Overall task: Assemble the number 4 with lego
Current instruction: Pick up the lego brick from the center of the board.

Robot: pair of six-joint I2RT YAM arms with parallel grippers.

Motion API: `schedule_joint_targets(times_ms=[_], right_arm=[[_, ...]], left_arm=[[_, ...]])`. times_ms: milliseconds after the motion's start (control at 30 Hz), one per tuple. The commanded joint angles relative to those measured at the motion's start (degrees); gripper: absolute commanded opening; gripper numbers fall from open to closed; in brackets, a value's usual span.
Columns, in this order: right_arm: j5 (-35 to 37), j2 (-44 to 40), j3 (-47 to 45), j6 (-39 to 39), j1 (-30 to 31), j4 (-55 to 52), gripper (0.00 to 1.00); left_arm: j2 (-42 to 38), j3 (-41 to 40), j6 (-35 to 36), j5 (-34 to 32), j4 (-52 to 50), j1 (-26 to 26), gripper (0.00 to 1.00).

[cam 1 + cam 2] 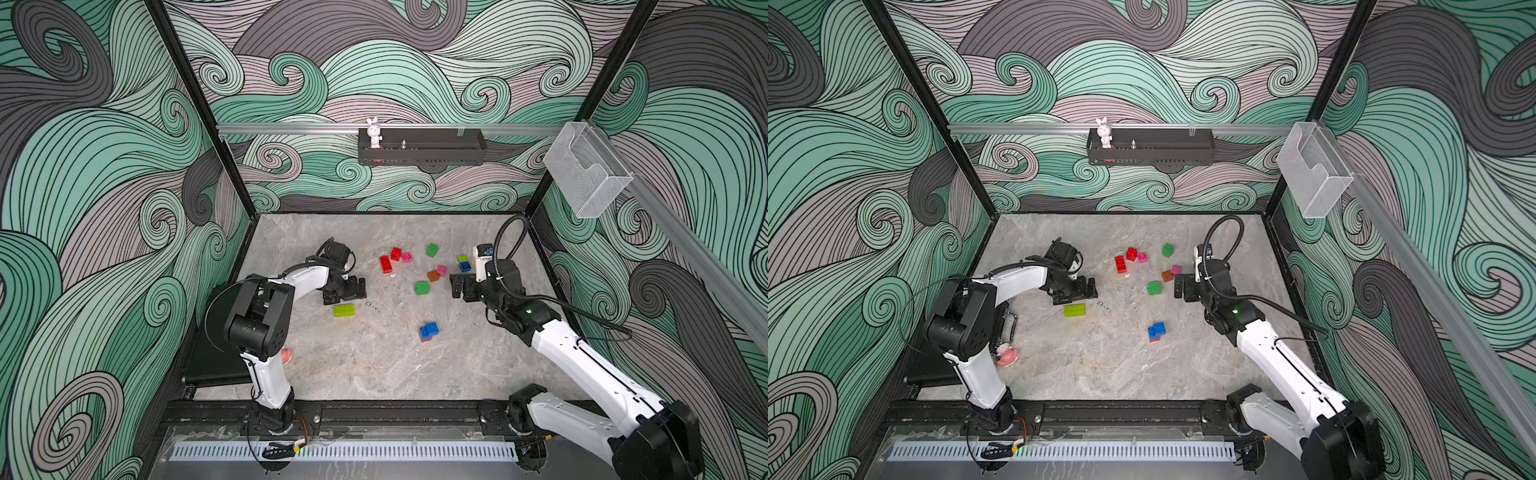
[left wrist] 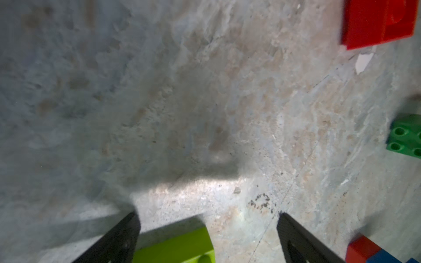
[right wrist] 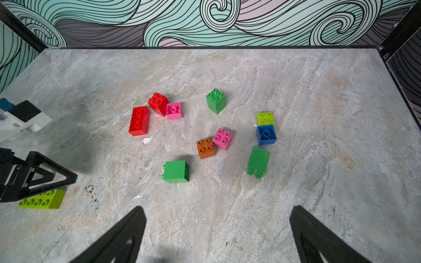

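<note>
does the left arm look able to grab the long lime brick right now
Probably yes. The long lime brick lies flat on the table just beside the left pincer, whose jaws stand open and empty. No other brick crowds it; it would likely only need a small shift towards the front edge of the table.

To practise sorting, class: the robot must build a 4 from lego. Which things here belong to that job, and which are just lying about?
Belong: long lime brick, long red brick, blue stack, green bricks, pink bricks, orange brick.
Lying about: white rabbit, black shelf, clear box.
</note>
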Motion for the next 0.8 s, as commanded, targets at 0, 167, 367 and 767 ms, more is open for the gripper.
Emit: schedule_joint_targets(times_ms=[0,167,367,767], right_arm=[[-0.03,-0.81,1.27,-0.74,-0.19,-1.08,0.99],[-0.31,-0.25,1.37,-0.65,-0.24,-0.48,1.0],[-0.89,0.57,2.16,-0.24,-0.11,-0.91,1.0],[-1.44,1.27,3.27,-0.28,-0.17,-1.07,1.0]], left_arm=[[-3.2,-3.8,-4.73,2.68,0.19,0.44,0.99],[-6.98,-9.93,-6.84,4.93,-1.51,0.06,0.99],[-13.75,-15.92,-7.27,3.73,2.15,-1.43,0.99],[-20.12,-27.56,-1.96,-22.33,16.61,-13.18,0.77]])
